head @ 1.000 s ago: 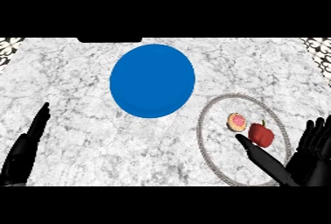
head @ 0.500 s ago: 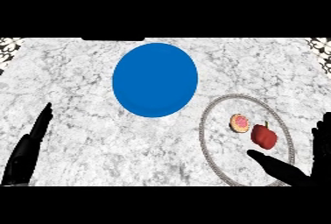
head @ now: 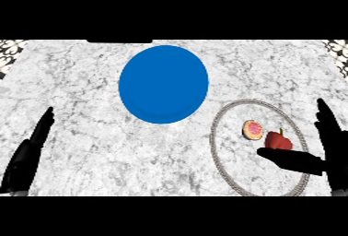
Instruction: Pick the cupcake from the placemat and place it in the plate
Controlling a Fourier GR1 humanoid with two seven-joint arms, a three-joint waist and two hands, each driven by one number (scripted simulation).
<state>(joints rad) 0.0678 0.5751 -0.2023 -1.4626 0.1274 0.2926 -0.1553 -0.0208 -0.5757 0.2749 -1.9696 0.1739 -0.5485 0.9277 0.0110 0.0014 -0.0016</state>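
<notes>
Because the small round cupcake with pink frosting [head: 253, 129] lay on its side within the pale, grey-rimmed oval placemat [head: 225, 162], its frosted top faced the camera, and a glossy red bell pepper with a stem [head: 279, 140] sat just beside it on the same mat. The black right hand [head: 314, 156] was spread around that pepper, thumb reaching in below it and straight fingers standing up at the mat's right side; it grasped nothing, and the cupcake was apart from it. Judging by this, the pick had not yet been made. The smooth, flat blue round plate [head: 163, 84] waited bare on the mottled white-grey marble counter [head: 102, 138]. The black left hand [head: 28, 154] rested released at the left edge, fingers up.
</notes>
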